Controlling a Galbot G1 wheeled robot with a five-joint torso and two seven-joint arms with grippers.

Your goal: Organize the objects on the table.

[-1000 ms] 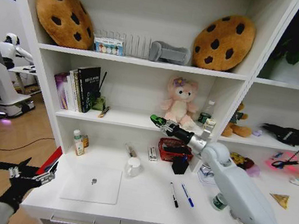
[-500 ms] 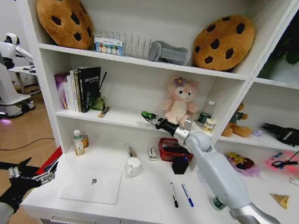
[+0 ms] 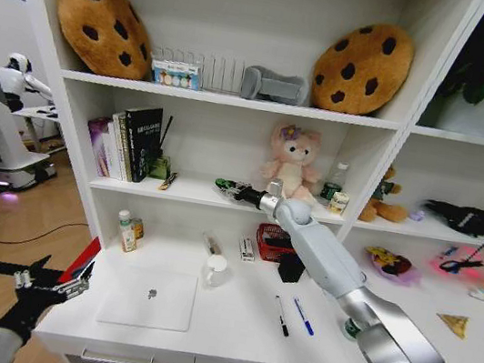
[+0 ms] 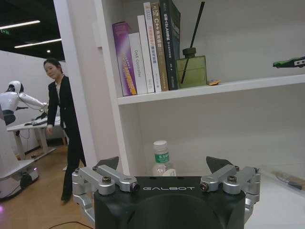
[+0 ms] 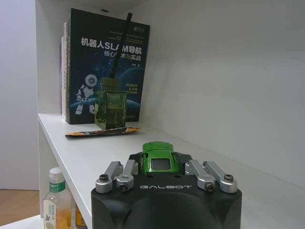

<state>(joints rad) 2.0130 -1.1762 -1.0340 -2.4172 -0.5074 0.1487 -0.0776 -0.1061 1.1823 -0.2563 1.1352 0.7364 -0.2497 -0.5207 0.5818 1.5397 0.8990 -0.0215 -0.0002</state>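
Observation:
My right gripper [image 3: 226, 185] reaches over the middle shelf [image 3: 194, 194], shut on the tiny green toy car [image 3: 223, 183]. In the right wrist view the car [image 5: 159, 153] sits between the closed fingers [image 5: 116, 174], just above the shelf board. On the white table [image 3: 227, 331] lie the silver laptop [image 3: 150, 298], a black pen [image 3: 282, 317], a blue pen [image 3: 302, 316] and a green-capped bottle [image 3: 353, 328]. My left gripper [image 3: 51, 284] hangs open off the table's left end, holding nothing; its fingers [image 4: 107, 166] stand wide apart.
On the shelf, books [image 3: 129, 141], a diffuser bottle [image 5: 110, 106] and a flat brown packet [image 5: 102, 132] lie to the car's left. The pink plush bear [image 3: 291, 163] is to its right. A mug [image 3: 215, 271], a red basket [image 3: 280, 241] and a bottle [image 3: 127, 232] stand on the table.
My right gripper has slid left along the middle shelf with the green car, from in front of the bear toward the books. The left arm has not moved.

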